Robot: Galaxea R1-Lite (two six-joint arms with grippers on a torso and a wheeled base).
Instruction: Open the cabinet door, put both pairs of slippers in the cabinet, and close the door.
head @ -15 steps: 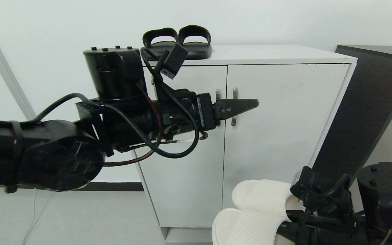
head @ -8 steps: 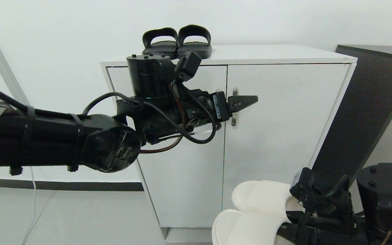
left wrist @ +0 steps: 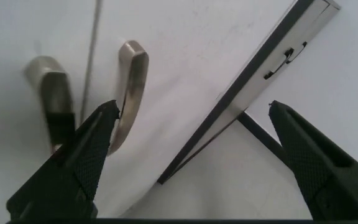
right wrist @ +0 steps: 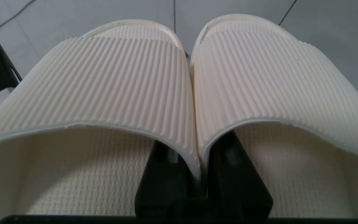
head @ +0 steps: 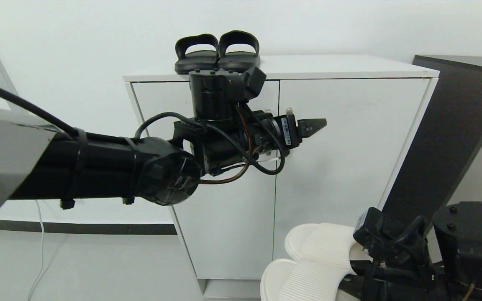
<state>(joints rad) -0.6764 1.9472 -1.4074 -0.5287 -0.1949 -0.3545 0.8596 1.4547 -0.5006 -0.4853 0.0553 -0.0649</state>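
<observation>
I am holding my left gripper (left wrist: 191,109) spread wide in front of the cabinet (head: 349,146). One curved metal handle (left wrist: 132,87) is sitting inside the gap, just beside one fingertip and well apart from the other. The second handle (left wrist: 48,93) is lying outside that same finger, across the seam between the two doors. I cannot tell how far the fingertips are standing off from the door face.

I am judging the risks from that. Because the handle is sitting so far to one side, closing now could catch it near a tip rather than squarely, and the grip could slip off when I pull. If the close finger drifts across the seam it could wedge between the two handles or grab the wrong one. Pushing further in could drive the tips into the door.

My right gripper (right wrist: 197,177) is pinching the white slippers (head: 308,259) by their inner strap walls, pressed together, low and beside the cabinet's base. A door swinging out could be striking them, and a jolt could be loosening that pinch.

Both cabinet doors are standing shut, so the inside is hidden from me. The black slippers (head: 218,50) are resting side by side on the cabinet top, above my left gripper, not yet inside.
</observation>
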